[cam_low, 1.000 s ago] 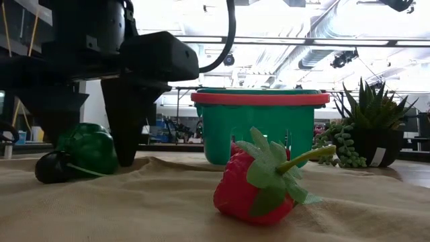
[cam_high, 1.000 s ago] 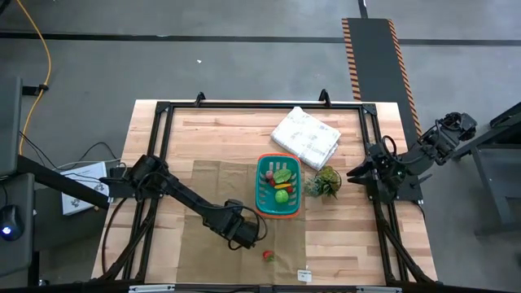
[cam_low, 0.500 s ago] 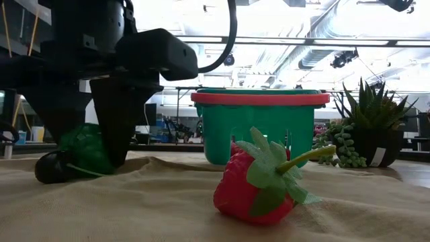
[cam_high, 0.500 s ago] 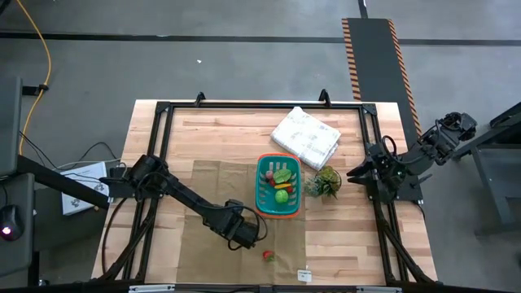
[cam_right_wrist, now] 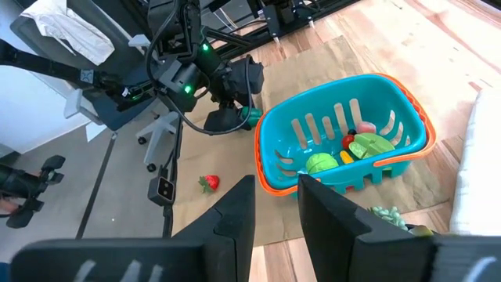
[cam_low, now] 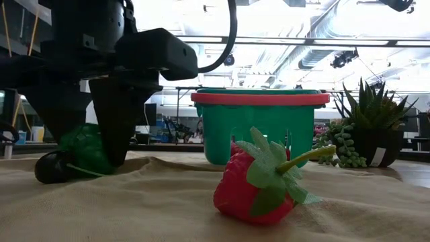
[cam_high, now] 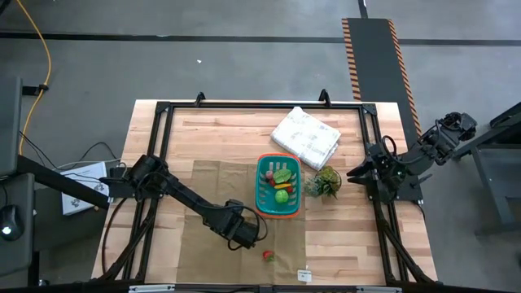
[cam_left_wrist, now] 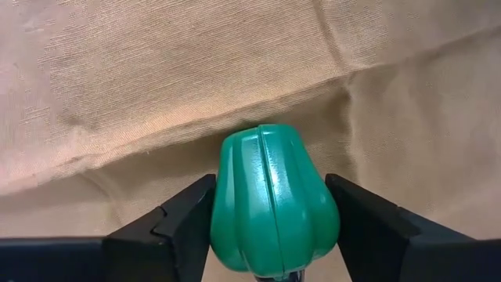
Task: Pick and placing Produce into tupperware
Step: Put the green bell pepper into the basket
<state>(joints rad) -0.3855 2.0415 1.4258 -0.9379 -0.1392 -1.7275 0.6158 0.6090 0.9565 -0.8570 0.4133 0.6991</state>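
One glossy green ribbed plastic toy pepper [cam_left_wrist: 274, 200] clamped between left gripper [cam_left_wrist: 270, 227] fingers on tan cloth, one red toy strawberry [cam_low: 259, 180] at basket's six o'clock, one teal slotted plastic basket [cam_high: 266, 198], right gripper [cam_right_wrist: 274, 205] parked at three o'clock, fingers narrowly parted.

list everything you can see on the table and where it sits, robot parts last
green pepper: one, green, on the tan cloth, between the left gripper's fingers
strawberry: one, red with green leaves, on the cloth at the near side of the table
basket: one, teal with an orange-red rim, mid-table
produce in the basket: several pieces, green, red and yellow; exact count unclear
potted plant: one, green, right of the basket
white bundle: one, far side of the table
tan cloth: one, under the basket
left gripper: jaws closed around the pepper
right gripper: waiting at the table's right edge
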